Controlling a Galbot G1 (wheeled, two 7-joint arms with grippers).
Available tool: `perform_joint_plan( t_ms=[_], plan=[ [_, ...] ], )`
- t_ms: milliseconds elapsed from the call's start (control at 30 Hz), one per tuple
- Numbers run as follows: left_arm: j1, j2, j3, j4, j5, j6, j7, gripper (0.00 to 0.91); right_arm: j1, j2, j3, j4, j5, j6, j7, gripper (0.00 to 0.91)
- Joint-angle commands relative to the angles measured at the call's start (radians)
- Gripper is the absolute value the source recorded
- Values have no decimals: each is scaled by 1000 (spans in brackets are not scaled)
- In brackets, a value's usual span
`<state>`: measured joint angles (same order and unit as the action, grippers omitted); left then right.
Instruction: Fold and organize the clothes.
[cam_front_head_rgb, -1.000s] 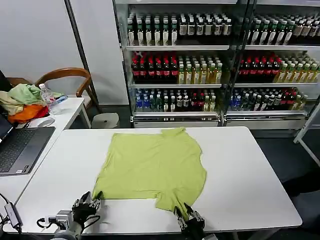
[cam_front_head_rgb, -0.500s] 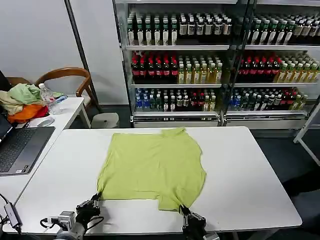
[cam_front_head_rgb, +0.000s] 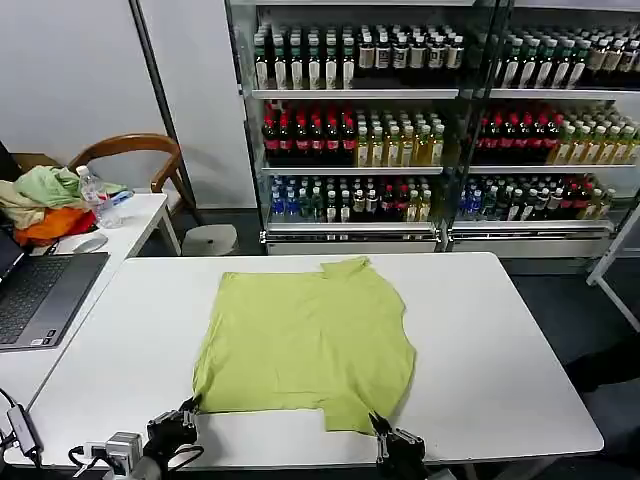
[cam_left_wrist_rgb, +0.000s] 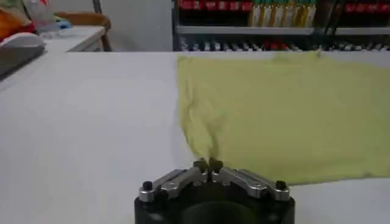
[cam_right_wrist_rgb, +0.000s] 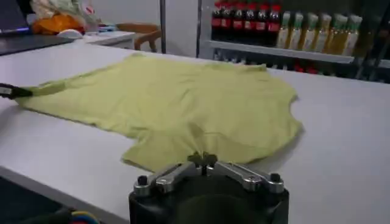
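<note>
Lime T-shirt (cam_front_head_rgb: 305, 345) spread flat on white table (cam_front_head_rgb: 500, 350), near corners pinched by closed left gripper (cam_left_wrist_rgb: 208, 165) and right gripper (cam_right_wrist_rgb: 203, 159), printed graphic hidden.

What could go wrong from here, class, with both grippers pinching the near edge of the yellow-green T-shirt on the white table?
1. The left gripper pinches only a thin corner of the T-shirt; it might slip free when pulled.
2. The right gripper sits at the table's near edge; the cloth could drag unevenly, and existing wrinkles may worsen.
</note>
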<state>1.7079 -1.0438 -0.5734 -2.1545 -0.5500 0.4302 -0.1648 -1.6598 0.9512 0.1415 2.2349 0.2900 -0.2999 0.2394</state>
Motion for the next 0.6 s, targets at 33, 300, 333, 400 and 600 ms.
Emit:
perform_joint_plan(
  t_ms=[33,300,333,400,600],
  plan=[
    [107,3,-36,-83,9,-9,-2,40,-114,-35,38,85,-3,0,-5,0],
    [198,7,-59,-133,25,-13,-6,40,-160,-47,56,159,-11,-7,-4,0],
    [219,12,-66,-148,29,-12,-6,40,-146,-49,54,162,-8,-9,-5,0],
    [240,19,-78,-160,33,-8,-10,40,-113,-49,54,162,-1,-13,-5,0],
    [217,56,-97,-165,38,-5,0,50,23,-37,42,122,36,-41,-8,0]
  ],
)
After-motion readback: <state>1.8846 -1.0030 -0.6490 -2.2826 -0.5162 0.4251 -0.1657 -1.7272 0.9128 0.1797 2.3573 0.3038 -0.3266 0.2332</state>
